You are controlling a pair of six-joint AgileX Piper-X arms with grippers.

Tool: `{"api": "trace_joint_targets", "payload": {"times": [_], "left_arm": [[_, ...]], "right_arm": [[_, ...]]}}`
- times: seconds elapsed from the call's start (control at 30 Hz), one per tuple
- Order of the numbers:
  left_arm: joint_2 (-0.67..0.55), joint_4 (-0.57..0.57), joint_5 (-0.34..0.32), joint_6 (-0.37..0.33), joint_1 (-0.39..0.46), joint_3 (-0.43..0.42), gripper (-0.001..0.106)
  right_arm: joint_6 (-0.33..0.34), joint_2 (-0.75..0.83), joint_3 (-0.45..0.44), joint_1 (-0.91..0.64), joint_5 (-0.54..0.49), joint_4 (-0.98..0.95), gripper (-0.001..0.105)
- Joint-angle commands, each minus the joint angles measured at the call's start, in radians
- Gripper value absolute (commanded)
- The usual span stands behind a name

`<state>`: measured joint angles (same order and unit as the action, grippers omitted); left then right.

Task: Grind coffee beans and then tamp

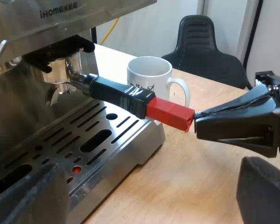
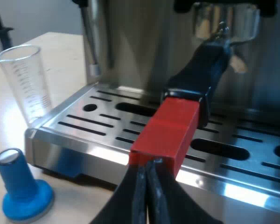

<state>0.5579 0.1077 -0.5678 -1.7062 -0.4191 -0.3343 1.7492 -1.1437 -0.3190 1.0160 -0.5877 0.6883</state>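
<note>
Now the right gripper (image 2: 147, 167), jaws clenched empty, butts the red end (image 2: 170, 130) of the locked holder (image 2: 200, 70), likely to swing it loose; the left gripper (image 1: 147, 186) hangs with jaws released.

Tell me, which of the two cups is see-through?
The glass standing by the blue tamper: it is clear, with printed marks. The mug is solid white.

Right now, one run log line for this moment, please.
holder: locked in machine | right gripper: shut, tips at red end | left gripper: open | tamper: on table
</note>
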Motion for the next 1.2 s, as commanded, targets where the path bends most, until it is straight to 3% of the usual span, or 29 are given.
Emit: {"api": "trace_joint_targets", "payload": {"times": [0.03, 0.67, 1.07, 1.2], "left_arm": [[0.000, -0.006, -0.013, -0.003, -0.004, -0.001, 0.082], [0.000, -0.001, -0.013, -0.003, -0.004, -0.001, 0.082], [0.000, -0.001, -0.013, -0.003, -0.004, -0.001, 0.082], [0.000, -0.001, -0.096, -0.003, -0.004, -0.001, 0.082]], "right_arm": [[0.011, 0.014, -0.034, 0.007, -0.146, 0.027, 0.000], [0.036, 0.016, -0.034, 0.221, -0.322, 0.025, 0.000], [0.099, 0.123, -0.034, 0.433, -0.565, 0.025, 0.000], [0.141, 0.190, -0.036, 0.507, -0.610, 0.025, 0.000]]}}
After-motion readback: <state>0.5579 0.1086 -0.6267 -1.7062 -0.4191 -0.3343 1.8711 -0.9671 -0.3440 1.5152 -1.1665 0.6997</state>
